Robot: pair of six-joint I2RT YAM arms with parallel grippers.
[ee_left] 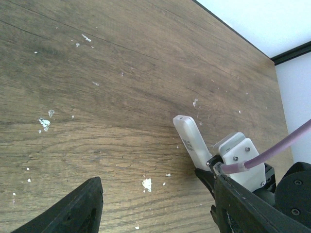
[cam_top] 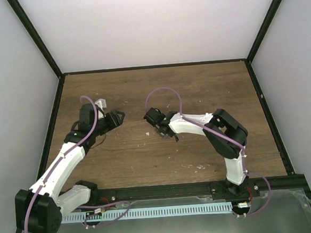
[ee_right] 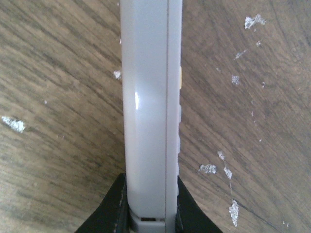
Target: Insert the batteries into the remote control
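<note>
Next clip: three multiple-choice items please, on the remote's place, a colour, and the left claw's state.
1. Where is the remote control? A lying flat, untouched; B in the right claw; C inside a box.
2. The arms' cables are: A purple; B green; C yellow.
3. The left claw is: A open, empty; B shut on a battery; C shut on a cloth.
Key: B, black fingers clamp its end in the right wrist view; A, purple loops run along both arms; A, its fingers stand apart with nothing between.
</note>
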